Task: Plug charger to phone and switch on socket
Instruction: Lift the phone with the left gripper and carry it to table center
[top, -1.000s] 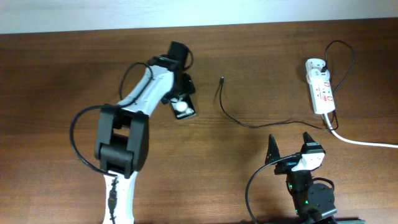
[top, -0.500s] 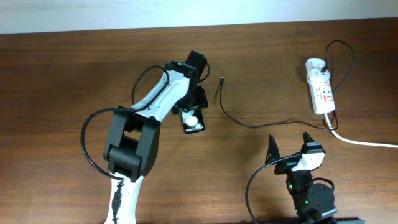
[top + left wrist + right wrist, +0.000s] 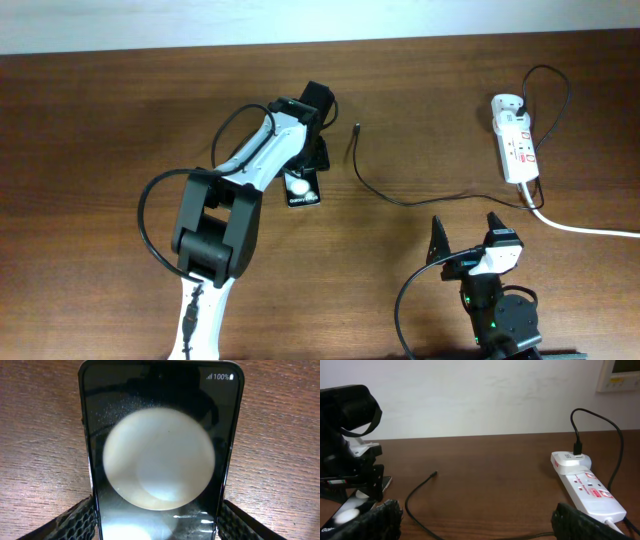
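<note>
The phone [image 3: 301,187] is a black slab with white round blobs, lying on the table left of centre. It fills the left wrist view [image 3: 160,460]. My left gripper [image 3: 311,162] is shut on the phone's sides, and both fingers [image 3: 157,517] touch its edges. The charger's plug tip [image 3: 357,128] lies loose just right of the phone. Its thin black cable [image 3: 400,200] runs to the white adapter [image 3: 507,102] on the socket strip [image 3: 517,145], which also shows in the right wrist view [image 3: 590,487]. My right gripper [image 3: 465,230] is open and empty near the front edge [image 3: 480,520].
The strip's thick white cord [image 3: 590,230] runs off the right edge. The black cable loops behind the adapter [image 3: 560,85]. A pale wall stands behind the table's far edge [image 3: 480,400]. The left arm [image 3: 215,220] stretches across the left half.
My left gripper carried the phone right and toward the front, closer to the plug tip, then shifted it slightly back left while turning it. The right arm has not moved.
</note>
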